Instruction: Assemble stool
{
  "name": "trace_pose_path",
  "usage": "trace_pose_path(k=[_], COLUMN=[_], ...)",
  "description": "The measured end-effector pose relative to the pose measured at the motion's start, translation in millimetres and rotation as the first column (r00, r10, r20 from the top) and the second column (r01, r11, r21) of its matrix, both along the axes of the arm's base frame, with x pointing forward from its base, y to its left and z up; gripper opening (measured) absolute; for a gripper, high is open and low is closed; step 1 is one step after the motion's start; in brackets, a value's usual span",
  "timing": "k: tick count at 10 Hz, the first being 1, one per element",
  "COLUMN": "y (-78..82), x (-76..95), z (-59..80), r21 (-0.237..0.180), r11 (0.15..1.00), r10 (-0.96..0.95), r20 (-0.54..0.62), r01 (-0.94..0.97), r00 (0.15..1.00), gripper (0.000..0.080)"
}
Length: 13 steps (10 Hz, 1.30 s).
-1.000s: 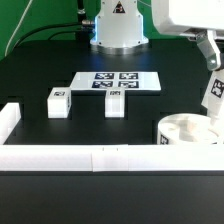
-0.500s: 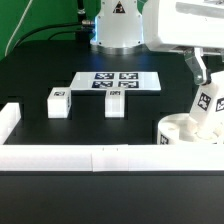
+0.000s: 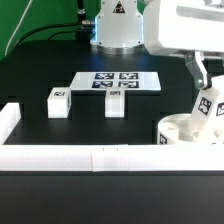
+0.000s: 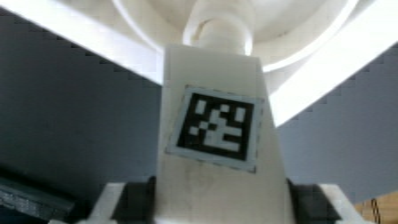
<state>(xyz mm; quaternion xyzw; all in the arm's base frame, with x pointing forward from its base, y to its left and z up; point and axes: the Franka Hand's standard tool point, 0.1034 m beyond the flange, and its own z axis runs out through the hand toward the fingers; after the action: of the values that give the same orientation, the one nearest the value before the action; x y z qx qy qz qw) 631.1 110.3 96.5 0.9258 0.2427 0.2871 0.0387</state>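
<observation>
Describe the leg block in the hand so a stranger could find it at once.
Find the round white seat at the exterior view's right. One leg block stands over it, gripped by the hand. The other two leg blocks stand apart, ungripped.

Robotics lab bench: black tabletop (image 3: 40, 75), tag-covered marker board (image 3: 117, 81), white border rails (image 3: 100, 157), arm's base (image 3: 118, 25) behind.

The arm (image 3: 185, 25) is hanging over the exterior view's right side, its wrist leaning slightly. The gripper (image 3: 203, 80) is pointing down, and its fingers (image 4: 121, 203) are pressing on both sides of a leg (image 4: 217, 110), clamping it at a tilt.
</observation>
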Motion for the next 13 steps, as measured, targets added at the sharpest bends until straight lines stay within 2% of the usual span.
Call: trace_pose_path(k=[2,7,9,10,11,13], y=[-1.4,-0.2,-0.2,-0.2,-0.2,-0.2], x=[-2.3,-0.1,-0.2,-0.2,-0.1,-0.2], z=[-7.4,-8.8,-8.8,-8.8,-8.8,-8.9], r21=[-0.002,0.004,0.004,0.004,0.004,0.004], r11=[1.000,1.000,1.000,1.000,1.000,1.000], r10=[-0.001,0.003,0.003,0.003,0.003,0.003], r20=[-0.008,0.032,0.032,0.032,0.032,0.032], r01=[0.001,-0.003,-0.003,-0.003,-0.003,-0.003], r00=[1.000,0.999,0.999,0.999,0.999,0.999], gripper=[0.0324,0.0324,0.0568,0.0568,0.0633,0.0644])
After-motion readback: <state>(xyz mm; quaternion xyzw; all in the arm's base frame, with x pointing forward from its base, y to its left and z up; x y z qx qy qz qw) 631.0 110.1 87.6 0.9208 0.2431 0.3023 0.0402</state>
